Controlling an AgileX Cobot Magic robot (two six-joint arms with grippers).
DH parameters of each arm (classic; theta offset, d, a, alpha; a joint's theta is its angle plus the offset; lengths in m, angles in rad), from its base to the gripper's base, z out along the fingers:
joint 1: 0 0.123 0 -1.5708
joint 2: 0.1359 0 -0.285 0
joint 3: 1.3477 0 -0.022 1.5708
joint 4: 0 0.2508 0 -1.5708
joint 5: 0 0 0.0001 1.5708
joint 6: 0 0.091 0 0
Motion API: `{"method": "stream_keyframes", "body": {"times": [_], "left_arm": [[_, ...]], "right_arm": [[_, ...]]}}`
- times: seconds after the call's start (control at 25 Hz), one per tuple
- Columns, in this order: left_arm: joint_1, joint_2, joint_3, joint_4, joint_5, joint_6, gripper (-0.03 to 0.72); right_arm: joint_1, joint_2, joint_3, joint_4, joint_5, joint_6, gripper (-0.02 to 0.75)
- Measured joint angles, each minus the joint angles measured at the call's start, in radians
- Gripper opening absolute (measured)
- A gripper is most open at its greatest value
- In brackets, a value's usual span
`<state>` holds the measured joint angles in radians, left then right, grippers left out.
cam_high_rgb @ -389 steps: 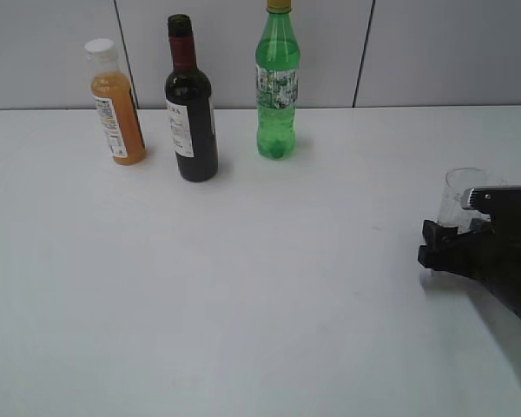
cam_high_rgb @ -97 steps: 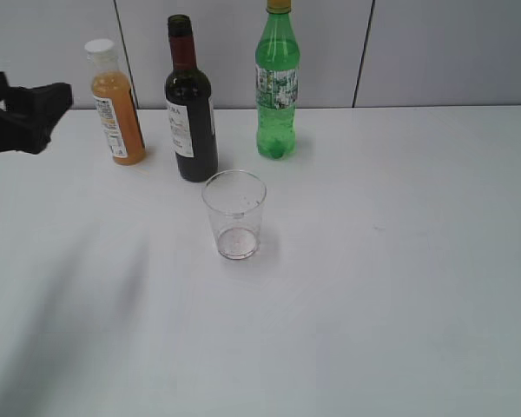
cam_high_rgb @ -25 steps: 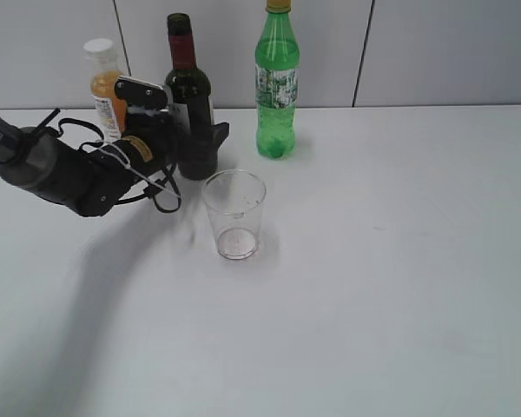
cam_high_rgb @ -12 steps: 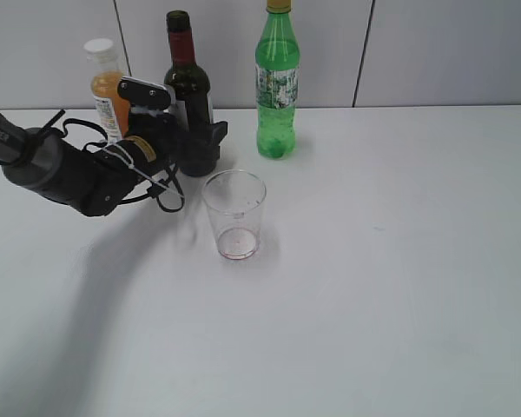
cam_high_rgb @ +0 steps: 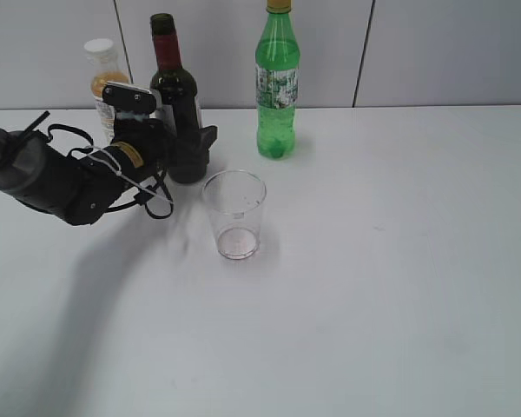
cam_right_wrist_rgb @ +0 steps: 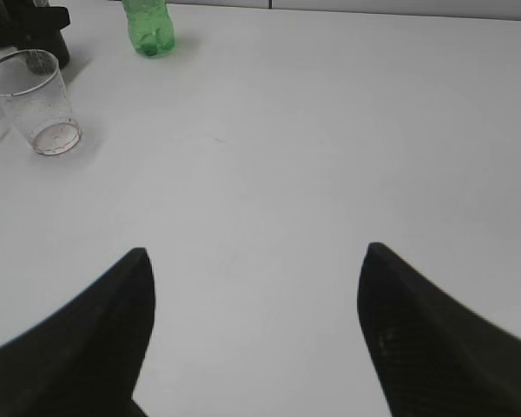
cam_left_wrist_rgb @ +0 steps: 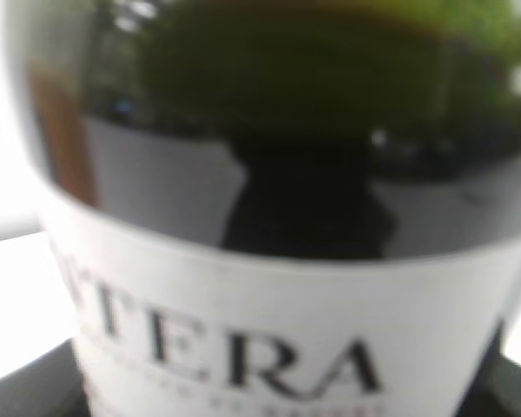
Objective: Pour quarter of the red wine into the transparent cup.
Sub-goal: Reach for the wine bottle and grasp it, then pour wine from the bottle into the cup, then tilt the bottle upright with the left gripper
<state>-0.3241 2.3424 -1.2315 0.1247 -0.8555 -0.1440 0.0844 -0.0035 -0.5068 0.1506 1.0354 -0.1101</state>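
Note:
The red wine bottle is dark glass with a maroon foil neck and a white label. It stands at the back left, and my left gripper is shut around its lower body. I cannot tell whether its base is off the table. In the left wrist view the bottle fills the frame, label close up. The transparent cup stands just right of and in front of the bottle, empty. It also shows in the right wrist view. My right gripper is open and empty, far from the cup.
An orange juice bottle with a white cap stands behind my left arm. A tall green soda bottle stands at the back, right of the wine, and shows in the right wrist view. A grey wall runs behind the white table.
My left gripper closed on the wine bottle and has shifted left with it. The cup has moved in from the right; the other bottles have not moved.

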Motion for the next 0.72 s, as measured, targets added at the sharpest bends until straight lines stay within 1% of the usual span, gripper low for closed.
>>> {"method": "stream_keyframes", "body": {"times": [0.16,0.36,0.48,0.56,0.72], "left_arm": [[0.0,-0.029,0.006,0.003,0.017,0.0,0.553],[0.0,-0.13,0.034,0.004,0.062,0.0,0.553],[0.001,-0.203,0.095,-0.001,0.067,0.039,0.553],[0.0,-0.256,0.152,-0.017,0.07,0.093,0.553],[-0.002,-0.345,0.259,-0.088,0.076,0.169,0.553]], "right_arm": [[0.0,0.0,0.0,0.0,0.0,0.0,0.585],[0.0,0.0,0.0,0.0,0.0,0.0,0.585],[0.0,0.0,0.0,0.0,0.0,-0.001,0.585],[0.0,0.0,0.0,0.0,0.0,-0.001,0.585],[0.0,0.0,0.0,0.001,0.0,-0.001,0.585]]}}
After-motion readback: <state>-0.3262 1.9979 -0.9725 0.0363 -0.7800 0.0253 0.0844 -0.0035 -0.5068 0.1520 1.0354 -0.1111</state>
